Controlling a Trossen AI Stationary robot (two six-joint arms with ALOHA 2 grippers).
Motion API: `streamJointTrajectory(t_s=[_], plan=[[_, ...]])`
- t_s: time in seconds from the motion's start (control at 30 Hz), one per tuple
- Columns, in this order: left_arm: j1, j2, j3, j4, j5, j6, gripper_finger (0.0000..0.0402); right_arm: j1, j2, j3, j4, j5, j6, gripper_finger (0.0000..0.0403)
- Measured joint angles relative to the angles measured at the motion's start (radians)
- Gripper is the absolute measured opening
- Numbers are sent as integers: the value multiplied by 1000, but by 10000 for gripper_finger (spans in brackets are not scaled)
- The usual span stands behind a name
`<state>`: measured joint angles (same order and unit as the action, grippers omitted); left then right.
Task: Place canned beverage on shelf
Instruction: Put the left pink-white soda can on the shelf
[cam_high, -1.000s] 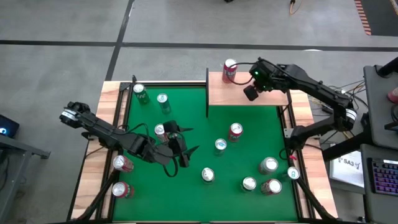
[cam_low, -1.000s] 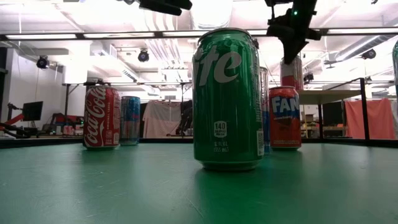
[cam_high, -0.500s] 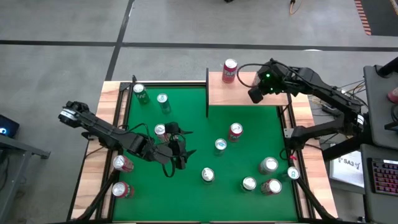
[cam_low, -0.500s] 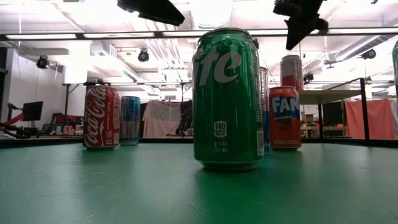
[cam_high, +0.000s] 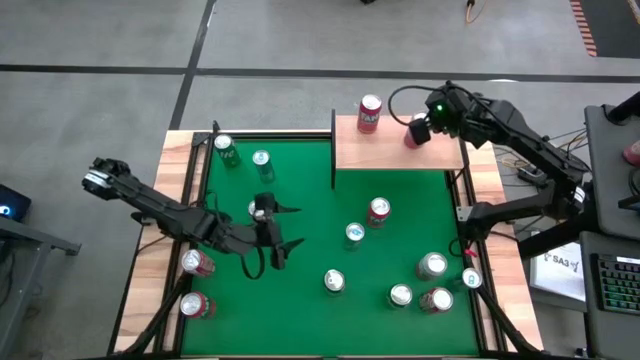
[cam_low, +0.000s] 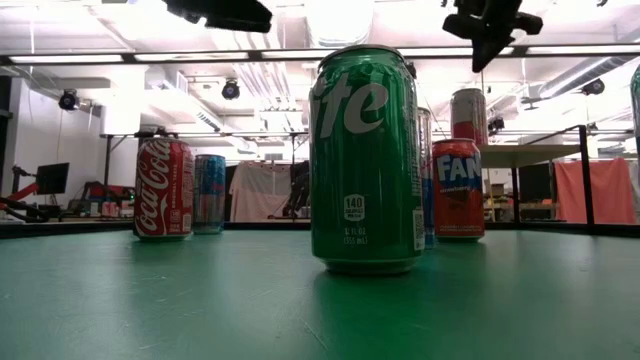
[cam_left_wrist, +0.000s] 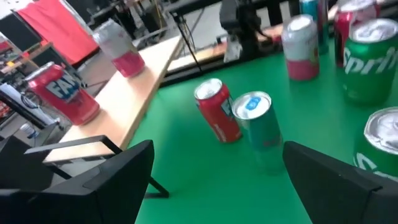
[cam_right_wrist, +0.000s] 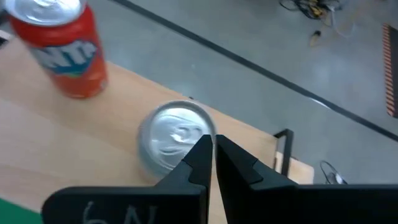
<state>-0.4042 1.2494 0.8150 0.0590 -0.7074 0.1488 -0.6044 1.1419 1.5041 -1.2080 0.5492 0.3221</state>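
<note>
Light-wood shelf (cam_high: 400, 150) holds two cans along its far edge: a red can (cam_high: 369, 113) left, a silver-topped can (cam_high: 413, 133) beside our right gripper (cam_high: 428, 128), fingers together. Left gripper (cam_high: 275, 230), spread wide, hovers over open green felt (cam_high: 310, 200).

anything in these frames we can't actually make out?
- High view: second can on the shelf is partly hidden under the right gripper; only the Fanta can shows fully.
- Right wrist view: silver-topped can, label out of sight.
- Low view: Sprite can hides cans behind it.
- Left wrist view: blurred; labels unclear.
</note>
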Motion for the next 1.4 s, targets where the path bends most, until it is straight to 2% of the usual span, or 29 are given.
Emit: streamJointTrajectory(t_s=[0.13,0.27,0.33,0.53,0.87,1.2,1.4], plan=[[0,-64,-50,61,49,23,341,-26,0,-1,-17,0,0,12],[0,-115,-124,174,190,77,341,-27,0,-2,-17,-8,0,12],[0,-133,-160,241,229,103,341,-27,0,-2,-19,-13,3,12],[0,-173,-199,306,227,121,341,-27,0,-4,-31,-32,13,12],[0,-160,-159,299,222,113,341,-78,5,-30,-32,-25,-4,12],[0,-151,-144,290,220,112,341,-79,5,-45,-35,-34,4,12],[0,-151,-144,290,220,112,341,-77,5,-45,-37,-112,9,12]])
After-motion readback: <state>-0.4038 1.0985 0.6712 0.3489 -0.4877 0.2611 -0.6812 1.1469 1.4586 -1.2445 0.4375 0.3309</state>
